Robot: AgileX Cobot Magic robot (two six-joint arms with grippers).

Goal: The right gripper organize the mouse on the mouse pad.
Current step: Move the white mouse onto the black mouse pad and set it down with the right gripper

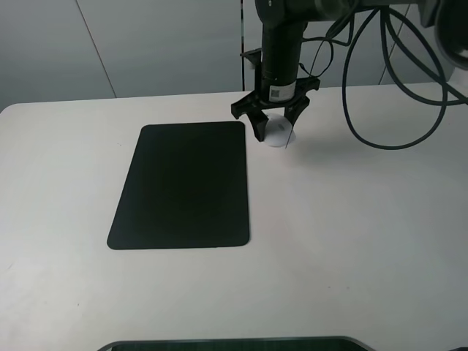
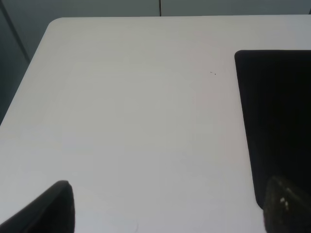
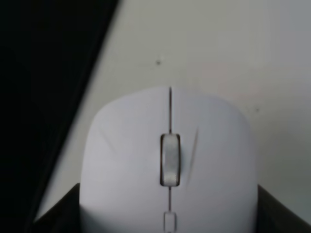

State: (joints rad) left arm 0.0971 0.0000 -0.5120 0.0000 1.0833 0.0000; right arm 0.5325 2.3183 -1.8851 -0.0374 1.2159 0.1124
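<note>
The white mouse [image 1: 277,134] is held in my right gripper above the white table [image 1: 365,234], just right of the far right corner of the black mouse pad [image 1: 183,186]. My right gripper [image 1: 276,129] points straight down over the mouse, one finger on each side of it, and looks shut on it. In the right wrist view the mouse [image 3: 169,165] fills the frame, its grey scroll wheel [image 3: 170,160] in the middle, dark fingers [image 3: 56,211] against its sides and the pad [image 3: 43,97] beside it. My left gripper [image 2: 170,211] is open and empty over bare table beside the pad [image 2: 277,121].
Black cables [image 1: 395,88] loop down from the right arm over the table's far right. A dark object [image 1: 234,344] sits at the near table edge. A grey wall [image 1: 146,44] stands behind the table.
</note>
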